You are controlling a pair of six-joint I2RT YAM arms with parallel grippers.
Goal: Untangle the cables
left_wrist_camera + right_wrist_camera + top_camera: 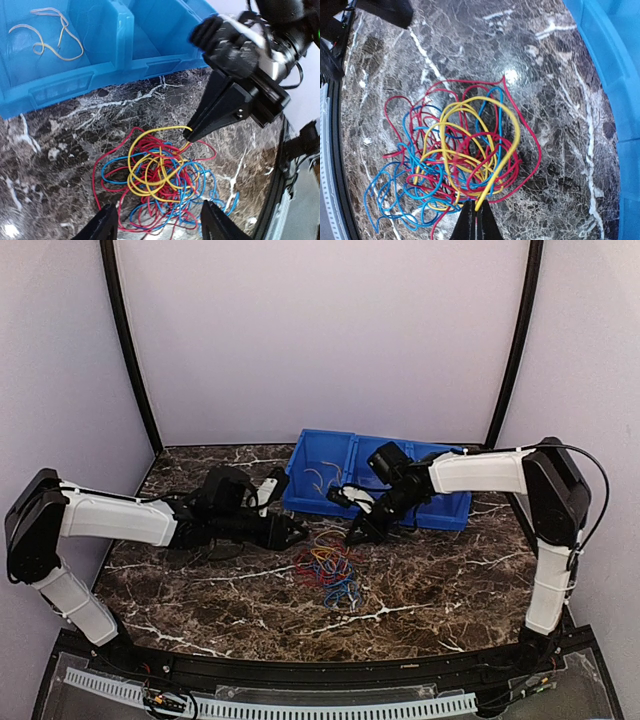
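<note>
No text, label, brand, number or sign can be read anywhere in these three views.

cables point(328, 570): one loose, tangled bunch of thin yellow, red and blue wires, lying flat on the counter point(200, 580), near the blue bin point(308, 498) but not touching it. Yellow loops on top mid-bunch, blue strays to one side. One yellow loop is pinched in the right hand point(476, 215).
</note>
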